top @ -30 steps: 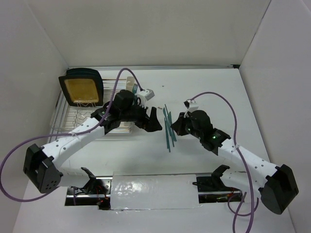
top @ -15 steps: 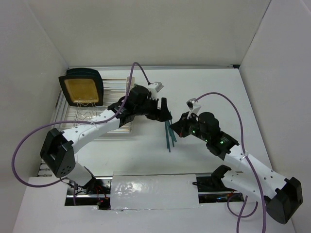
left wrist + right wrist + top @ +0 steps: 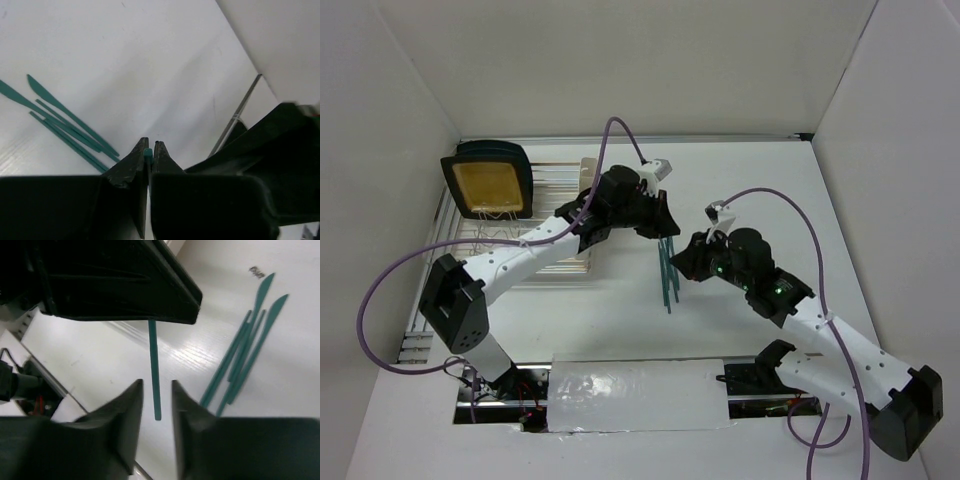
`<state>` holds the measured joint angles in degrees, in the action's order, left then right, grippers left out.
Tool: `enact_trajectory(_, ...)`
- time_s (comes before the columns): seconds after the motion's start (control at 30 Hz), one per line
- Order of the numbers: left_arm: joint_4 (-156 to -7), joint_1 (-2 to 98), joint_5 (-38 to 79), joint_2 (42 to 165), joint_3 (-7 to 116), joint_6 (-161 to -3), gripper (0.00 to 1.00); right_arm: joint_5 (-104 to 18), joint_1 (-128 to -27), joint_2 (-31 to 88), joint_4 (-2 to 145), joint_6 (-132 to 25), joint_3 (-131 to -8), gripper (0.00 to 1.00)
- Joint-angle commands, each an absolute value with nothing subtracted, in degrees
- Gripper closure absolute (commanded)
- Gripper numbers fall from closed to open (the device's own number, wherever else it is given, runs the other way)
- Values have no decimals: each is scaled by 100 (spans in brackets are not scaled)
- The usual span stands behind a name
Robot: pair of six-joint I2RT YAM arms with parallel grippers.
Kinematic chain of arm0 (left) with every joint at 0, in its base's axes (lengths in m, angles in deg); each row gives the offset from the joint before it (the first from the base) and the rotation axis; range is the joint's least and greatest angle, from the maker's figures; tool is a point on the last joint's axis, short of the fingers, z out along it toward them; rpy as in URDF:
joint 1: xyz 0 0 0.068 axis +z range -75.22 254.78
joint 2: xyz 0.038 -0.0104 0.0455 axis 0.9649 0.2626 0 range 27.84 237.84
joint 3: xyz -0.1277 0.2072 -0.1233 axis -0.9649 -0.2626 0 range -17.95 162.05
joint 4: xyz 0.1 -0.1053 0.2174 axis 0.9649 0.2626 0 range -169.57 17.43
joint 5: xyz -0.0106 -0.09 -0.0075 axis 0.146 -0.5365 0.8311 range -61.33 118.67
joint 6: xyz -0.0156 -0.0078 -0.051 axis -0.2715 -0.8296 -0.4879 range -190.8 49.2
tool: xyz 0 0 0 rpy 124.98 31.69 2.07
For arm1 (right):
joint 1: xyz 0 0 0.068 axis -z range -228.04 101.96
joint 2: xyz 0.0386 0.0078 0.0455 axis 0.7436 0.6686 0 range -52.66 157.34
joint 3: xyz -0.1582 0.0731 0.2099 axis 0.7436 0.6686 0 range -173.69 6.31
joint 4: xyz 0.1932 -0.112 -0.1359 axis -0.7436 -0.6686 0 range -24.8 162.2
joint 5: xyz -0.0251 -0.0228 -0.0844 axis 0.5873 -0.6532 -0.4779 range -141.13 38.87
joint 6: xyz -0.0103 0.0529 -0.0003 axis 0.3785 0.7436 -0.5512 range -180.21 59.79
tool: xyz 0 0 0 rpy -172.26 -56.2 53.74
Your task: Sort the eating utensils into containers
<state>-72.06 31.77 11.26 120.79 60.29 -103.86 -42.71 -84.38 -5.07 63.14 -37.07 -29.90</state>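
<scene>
My left gripper (image 3: 665, 229) is shut on the end of a slim teal utensil (image 3: 154, 375), whose tip (image 3: 147, 153) shows between the pinched jaws. The utensil hangs down from the left gripper (image 3: 125, 287) into the gap of my right gripper (image 3: 157, 386). The right gripper (image 3: 686, 262) is open, its fingers on either side of the handle and apart from it. Several more teal utensils (image 3: 667, 278) lie loose on the table; the wrist views show them as a bundle (image 3: 65, 127) (image 3: 245, 352). The cream containers (image 3: 583, 263) are mostly hidden under the left arm.
A wire dish rack (image 3: 470, 235) stands at the left with a tan-and-black board (image 3: 488, 185) leaning in it. A small dark speck (image 3: 256, 272) lies near the utensil tips. White walls close in the table on three sides.
The left arm swung right from the rack side and its gripper shut on the utensil that the right gripper held. The right gripper opened around the handle.
</scene>
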Motion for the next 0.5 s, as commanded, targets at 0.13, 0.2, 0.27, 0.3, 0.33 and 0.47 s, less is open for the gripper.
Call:
enact_trajectory(0.13,-6894,3407,1707,12048,6975,-9024,100,-5235,-8417,-441,4945,-3542,-4491,20)
enact_trajectory(0.2,-6788,3653,1637,11995,7432,-8786,100,-5402,-8417,-406,4681,-3472,-4966,0)
enact_trajectory(0.27,-6797,3925,1410,11969,7914,-8706,100,-5675,-8417,-380,4540,-3437,-5395,0)
enact_trajectory(0.3,-6762,4127,1252,11951,8117,-8706,100,-5798,-8408,-327,4478,-3471,-5529,0)
enact_trajectory(0.33,-6753,4346,1111,11951,8293,-8645,100,-6034,-8408,-266,4356,-3489,-5661,0)
enact_trajectory(0.47,-7111,5049,749,11855,9068,-8399,100,-6491,-8408,208,4249,-3682,-5987,0)
